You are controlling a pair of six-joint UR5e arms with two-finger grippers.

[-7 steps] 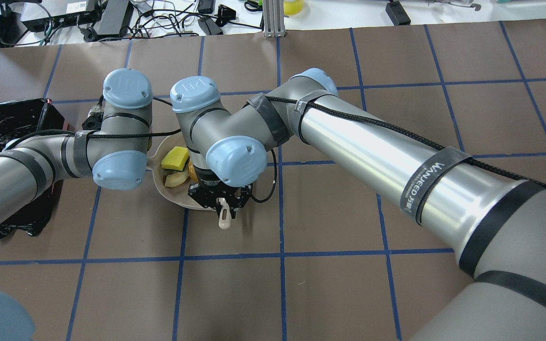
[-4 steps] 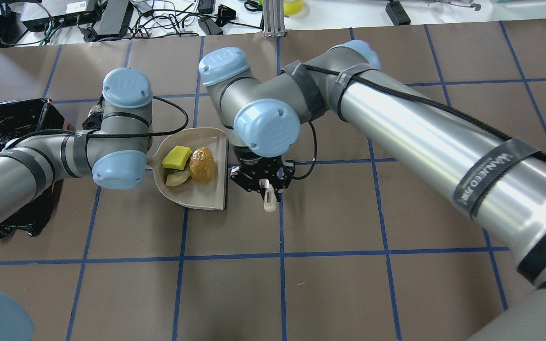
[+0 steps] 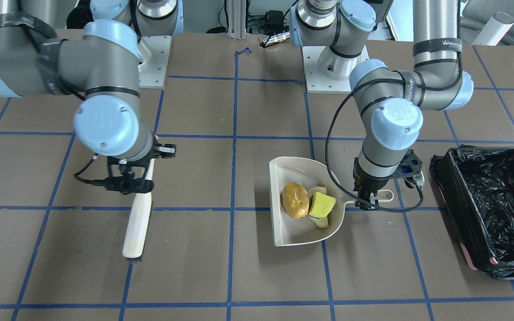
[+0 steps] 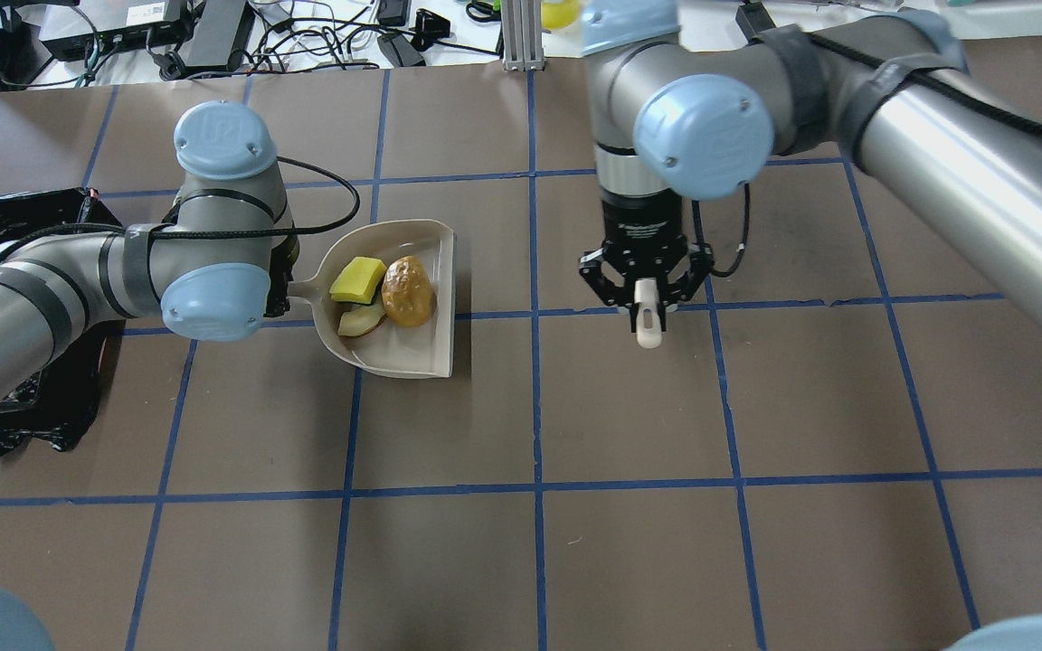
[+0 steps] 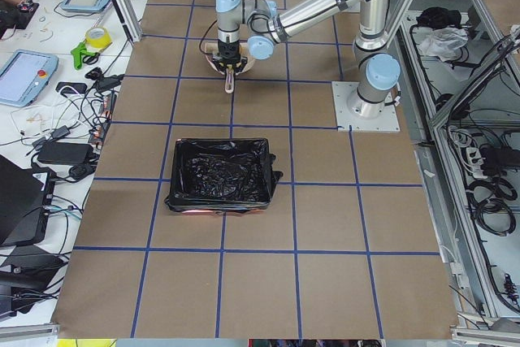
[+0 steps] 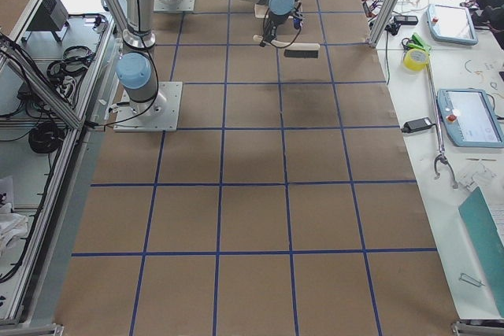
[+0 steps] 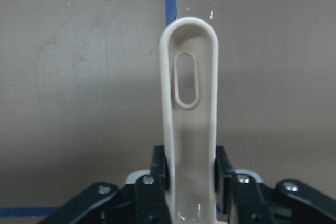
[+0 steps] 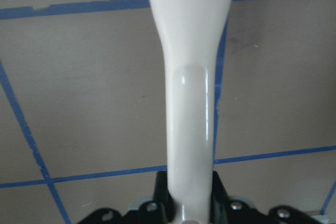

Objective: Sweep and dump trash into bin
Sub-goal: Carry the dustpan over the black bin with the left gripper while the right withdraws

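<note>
A beige dustpan (image 4: 435, 362) holds the trash: an orange-brown potato-shaped lump (image 4: 408, 291), a yellow-green sponge block (image 4: 357, 279) and a pale crescent slice (image 4: 360, 320). My left gripper (image 3: 368, 203) is shut on the dustpan's handle (image 7: 189, 93). My right gripper (image 4: 646, 303) is shut on the handle of a white brush (image 3: 137, 223) and holds it well to the right of the dustpan, bristles pointing away from the robot. The bin (image 3: 451, 209), lined with a black bag, stands beyond my left wrist, on the left in the overhead view (image 4: 5, 235).
The brown table (image 4: 629, 542) is marked with blue tape lines. Cables and electronics (image 4: 213, 36) lie along the far edge. The arm bases (image 3: 328, 67) stand at the robot's side of the table.
My right arm has swung to the right with the brush, from over the dustpan to about two tiles away. The dustpan with the trash has shifted slightly away from the bin.
</note>
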